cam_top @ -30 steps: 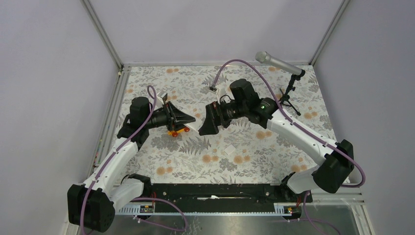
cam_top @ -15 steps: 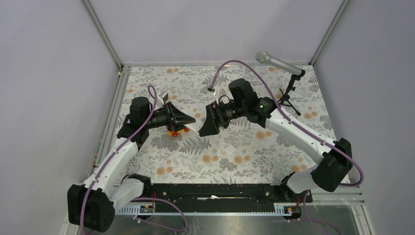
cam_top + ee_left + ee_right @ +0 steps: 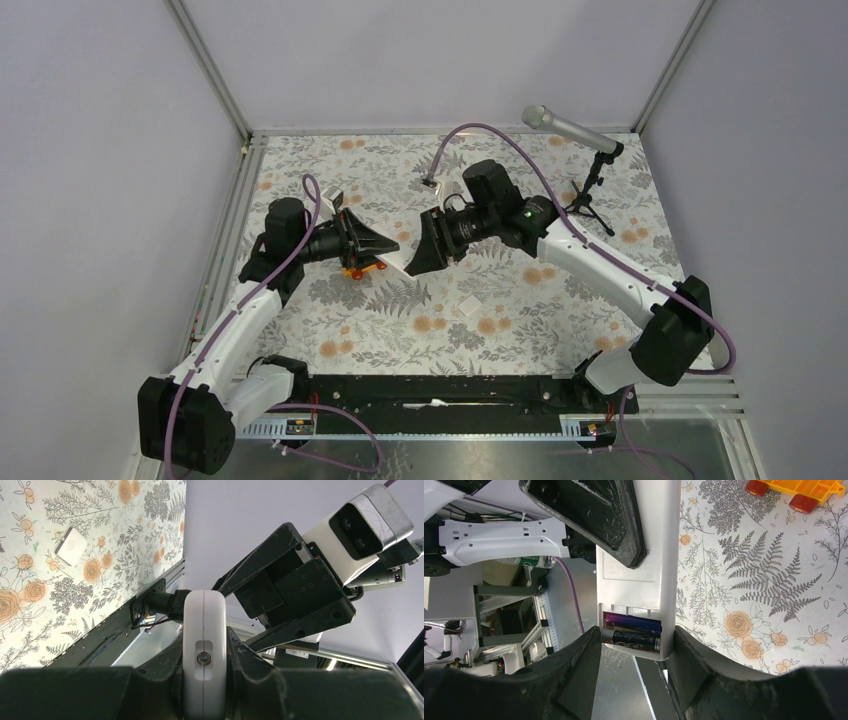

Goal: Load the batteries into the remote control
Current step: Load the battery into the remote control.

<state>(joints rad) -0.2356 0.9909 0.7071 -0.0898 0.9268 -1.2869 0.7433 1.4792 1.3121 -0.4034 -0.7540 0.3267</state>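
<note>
Right fingers (image 3: 574, 680) bracket the near end of the small white-grey plastic remote control (image 3: 629, 585) (pressing or not, I cannot tell); its open bay holds both thin cylindrical batteries (image 3: 631, 640), blue-purple and dark, the dark one not yet fully seated; beyond, left fingers (image 3: 589, 510) clench the remote; loading looks unfinished, bay uncovered.

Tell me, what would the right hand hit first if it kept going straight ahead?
The white plastic remote control: its open battery end sits between the right hand's fingers. Behind it comes the left hand, which grips the remote. Depth is hard to judge.
</note>
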